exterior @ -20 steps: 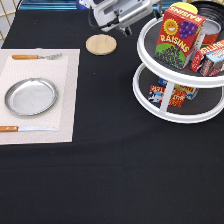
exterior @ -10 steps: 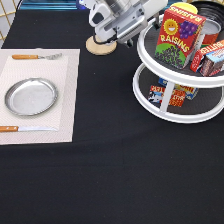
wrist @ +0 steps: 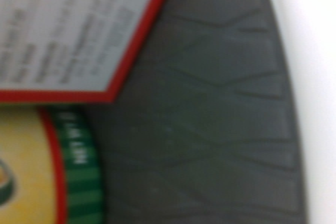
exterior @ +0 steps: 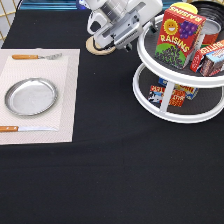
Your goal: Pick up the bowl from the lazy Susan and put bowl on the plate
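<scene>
The lazy Susan (exterior: 176, 113) stands at the exterior view's right, white with two dark grey tiers. The black bowl (exterior: 209, 8) sits at the back of its upper tier, partly hidden behind cans. The silver plate (exterior: 31, 96) lies empty on a pale placemat (exterior: 64, 100) at the left. My gripper (exterior: 146, 21) hangs at the upper tier's left edge, to the left of the raisins box and short of the bowl. The wrist view shows the grey non-slip surface (wrist: 210, 125), the white rim (wrist: 319, 75) and the edges of boxes (wrist: 67, 45).
A wooden coaster (exterior: 95, 48) lies partly behind the arm at the top. A fork (exterior: 37, 56) and a knife (exterior: 20, 128) lie on the placemat beside the plate. More boxes stand on the upper tier (exterior: 212, 55) and the lower tier (exterior: 170, 95).
The arm has come down, from the exterior view's top towards the lazy Susan's upper tier. It now covers part of the coaster.
</scene>
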Tool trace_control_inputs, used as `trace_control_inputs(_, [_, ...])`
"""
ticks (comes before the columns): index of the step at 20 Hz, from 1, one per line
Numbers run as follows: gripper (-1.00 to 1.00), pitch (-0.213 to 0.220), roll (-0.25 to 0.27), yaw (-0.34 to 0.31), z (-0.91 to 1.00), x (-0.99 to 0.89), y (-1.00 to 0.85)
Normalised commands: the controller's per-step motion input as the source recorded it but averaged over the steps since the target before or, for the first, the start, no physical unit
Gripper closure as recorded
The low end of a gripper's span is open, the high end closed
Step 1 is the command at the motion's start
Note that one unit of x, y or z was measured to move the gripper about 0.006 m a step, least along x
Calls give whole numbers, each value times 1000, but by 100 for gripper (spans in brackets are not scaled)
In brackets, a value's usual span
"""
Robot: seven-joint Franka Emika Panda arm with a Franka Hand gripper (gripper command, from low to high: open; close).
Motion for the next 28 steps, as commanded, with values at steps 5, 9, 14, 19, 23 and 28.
trace_control_inputs(5, [-100, -7, 36, 0, -55, 137, 0])
trace_control_inputs(9, [-100, -7, 18, 0, 0, 423, -38])
trace_control_inputs(14, [-100, -22, 6, 0, 0, 661, -144])
trace_control_inputs(19, [-100, -23, 8, 0, 0, 730, -199])
trace_control_inputs(23, [-100, -20, 10, 10, 37, 737, -180])
trace_control_inputs(28, [-100, 0, 30, 43, 85, 642, -127])
